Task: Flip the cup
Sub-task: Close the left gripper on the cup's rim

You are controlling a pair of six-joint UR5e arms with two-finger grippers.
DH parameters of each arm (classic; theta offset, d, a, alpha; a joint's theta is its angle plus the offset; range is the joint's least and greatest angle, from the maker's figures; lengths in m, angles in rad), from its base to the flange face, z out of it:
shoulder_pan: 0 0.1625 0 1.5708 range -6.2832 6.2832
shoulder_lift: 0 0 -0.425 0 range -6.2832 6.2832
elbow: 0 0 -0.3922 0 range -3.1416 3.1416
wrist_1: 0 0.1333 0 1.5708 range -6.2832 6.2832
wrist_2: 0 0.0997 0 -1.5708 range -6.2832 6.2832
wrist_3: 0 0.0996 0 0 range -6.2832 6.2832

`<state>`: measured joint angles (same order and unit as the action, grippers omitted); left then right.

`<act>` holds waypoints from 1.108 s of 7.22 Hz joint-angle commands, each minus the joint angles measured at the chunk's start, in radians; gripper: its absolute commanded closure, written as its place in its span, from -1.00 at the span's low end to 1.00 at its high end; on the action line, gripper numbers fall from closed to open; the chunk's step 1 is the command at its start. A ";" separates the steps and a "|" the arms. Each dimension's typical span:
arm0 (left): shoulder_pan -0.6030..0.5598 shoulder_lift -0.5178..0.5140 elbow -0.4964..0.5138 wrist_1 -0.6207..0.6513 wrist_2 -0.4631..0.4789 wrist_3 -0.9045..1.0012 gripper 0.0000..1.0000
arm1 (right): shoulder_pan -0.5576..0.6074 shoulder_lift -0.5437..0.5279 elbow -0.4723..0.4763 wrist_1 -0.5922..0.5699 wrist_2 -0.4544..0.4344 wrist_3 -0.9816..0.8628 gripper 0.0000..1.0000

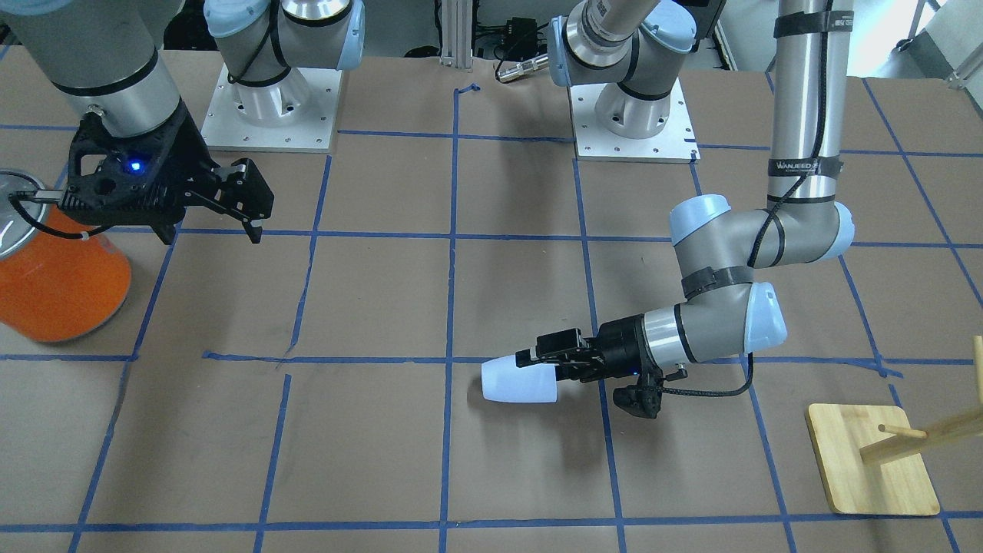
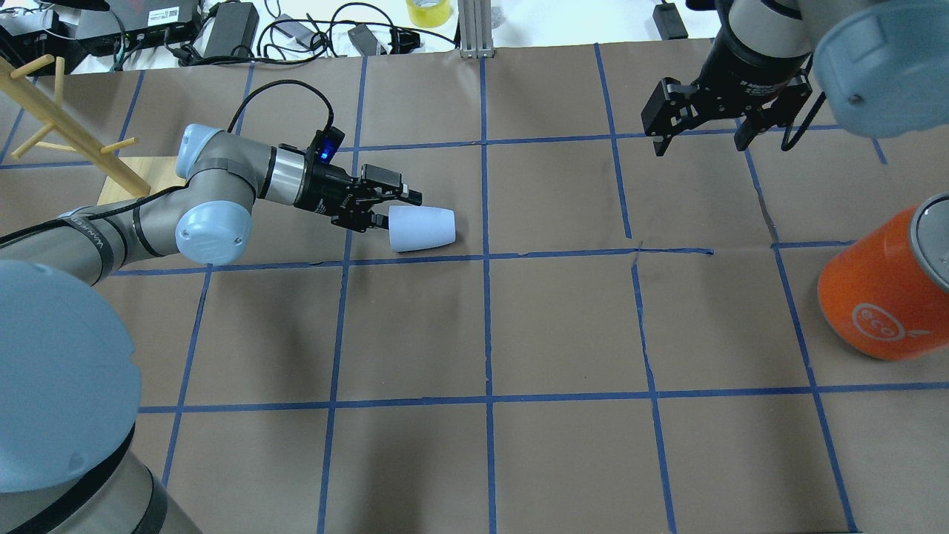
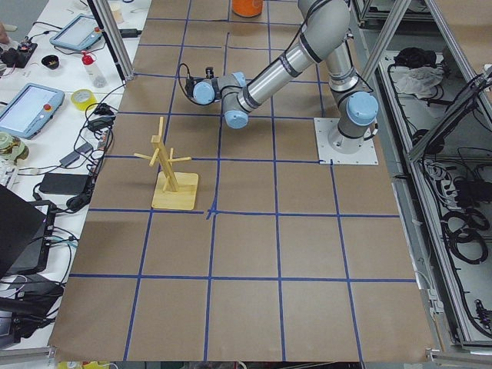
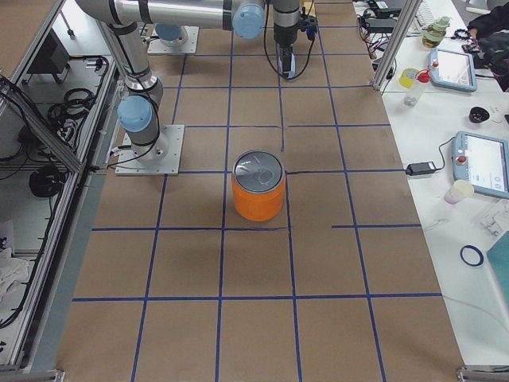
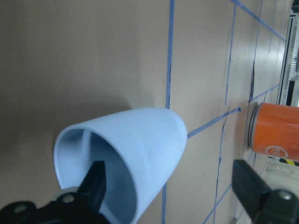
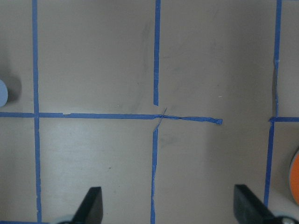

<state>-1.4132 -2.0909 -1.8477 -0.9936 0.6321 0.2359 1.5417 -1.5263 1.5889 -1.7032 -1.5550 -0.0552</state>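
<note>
Lying on its side on the table (image 2: 563, 326), the cup (image 2: 421, 228) faces its mouth toward the left gripper (image 2: 397, 208), jaws spread, one finger (image 5: 96, 186) inside the rim. The right gripper (image 2: 699, 146) hangs spread wide, well apart.

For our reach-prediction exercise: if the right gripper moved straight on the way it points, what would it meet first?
The right gripper points down, so probably the paper-covered table, near a blue tape crossing; nothing shows between.
</note>
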 commanded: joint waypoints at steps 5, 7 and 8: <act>-0.004 -0.001 -0.001 -0.005 -0.083 -0.084 1.00 | 0.000 -0.008 0.002 0.000 -0.001 0.000 -1.00; -0.015 0.043 0.002 0.003 -0.113 -0.241 1.00 | 0.000 -0.008 0.006 0.000 0.001 -0.002 -1.00; -0.035 0.076 0.007 0.009 -0.109 -0.341 1.00 | 0.001 -0.008 0.006 -0.001 0.003 0.000 -1.00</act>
<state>-1.4304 -2.0497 -1.8452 -0.9914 0.5252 0.0029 1.5421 -1.5339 1.5946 -1.7031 -1.5542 -0.0559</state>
